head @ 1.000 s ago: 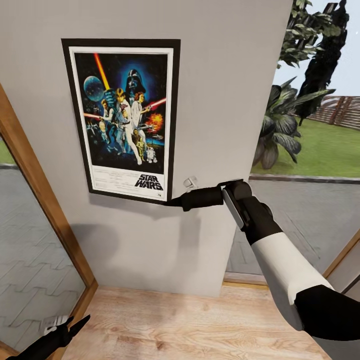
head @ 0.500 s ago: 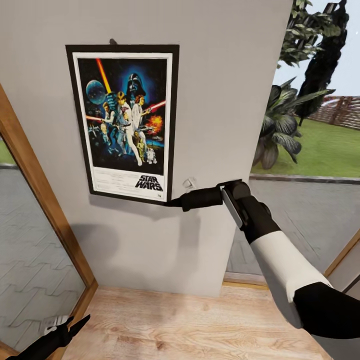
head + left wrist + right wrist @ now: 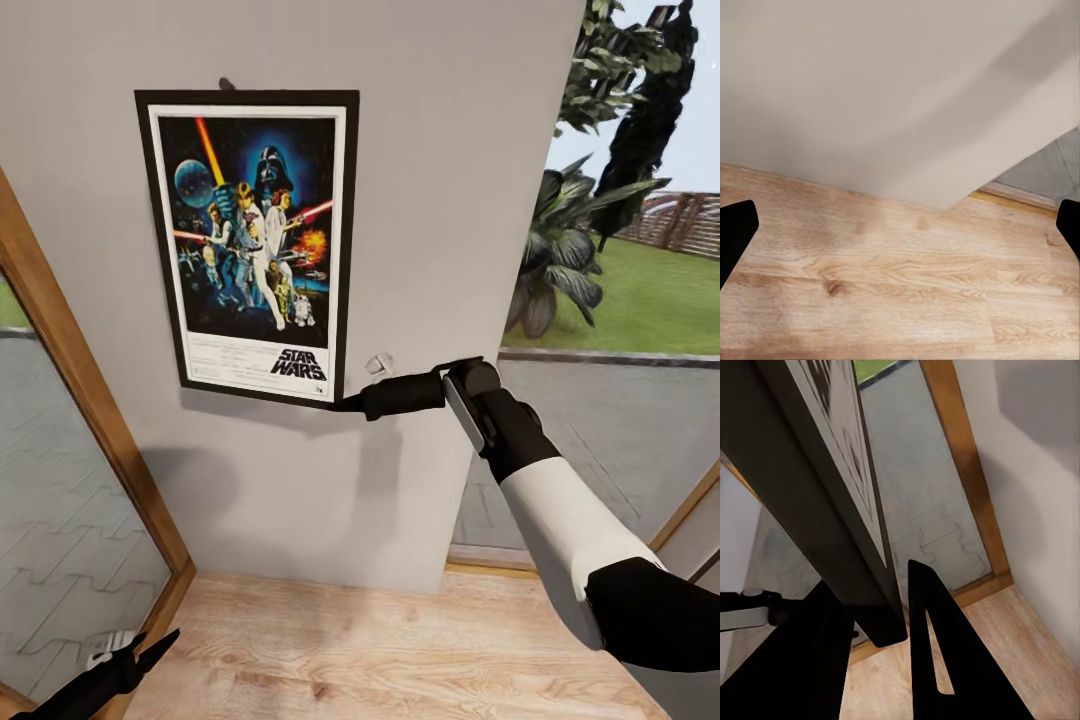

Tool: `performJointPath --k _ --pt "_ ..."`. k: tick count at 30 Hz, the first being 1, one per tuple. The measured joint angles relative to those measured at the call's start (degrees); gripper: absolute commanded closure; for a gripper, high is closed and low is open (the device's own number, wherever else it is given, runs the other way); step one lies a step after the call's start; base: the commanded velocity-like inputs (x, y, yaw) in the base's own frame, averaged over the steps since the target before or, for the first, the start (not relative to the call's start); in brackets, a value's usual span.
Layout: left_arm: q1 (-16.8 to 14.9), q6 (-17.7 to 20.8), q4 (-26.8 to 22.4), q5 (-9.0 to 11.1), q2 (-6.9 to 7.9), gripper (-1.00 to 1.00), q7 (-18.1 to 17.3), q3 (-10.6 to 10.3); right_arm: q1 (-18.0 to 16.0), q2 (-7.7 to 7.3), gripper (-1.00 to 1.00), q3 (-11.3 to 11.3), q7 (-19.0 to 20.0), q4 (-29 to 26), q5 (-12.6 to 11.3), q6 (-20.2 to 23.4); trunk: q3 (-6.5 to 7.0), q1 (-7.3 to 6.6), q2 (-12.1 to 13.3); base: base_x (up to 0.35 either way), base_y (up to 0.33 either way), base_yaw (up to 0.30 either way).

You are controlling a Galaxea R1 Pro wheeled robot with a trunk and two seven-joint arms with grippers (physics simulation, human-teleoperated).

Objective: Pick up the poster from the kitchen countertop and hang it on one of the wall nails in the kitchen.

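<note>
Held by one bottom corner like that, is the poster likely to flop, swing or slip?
Probably stiff: the poster stays flat against the wall, pinched only at its lower corner by the right claw. Its thin frame suggests lightness. The corner grip may let it pivot around the nail.

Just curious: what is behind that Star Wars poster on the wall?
Plain grey wall surrounds the poster. A small dark nail pokes out above its top edge; whatever lies directly behind is covered.

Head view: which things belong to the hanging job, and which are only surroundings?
Job:
- poster, against the wall
- wall nail, above its top edge
- right gripper, at its lower corner

Surroundings:
- plant outside
- wooden floor
- left gripper, low
</note>
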Motion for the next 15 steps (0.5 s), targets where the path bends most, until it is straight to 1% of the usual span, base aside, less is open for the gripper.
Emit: performJointPath --k 15 --pt "0.00 0.00 0.00 0.06 0.06 -1.00 0.00 0.00 -0.08 0.00 1.00 0.00 0.16 0.14 -0.11 0.00 0.00 0.00 0.00 0.000 0.000 0.000"
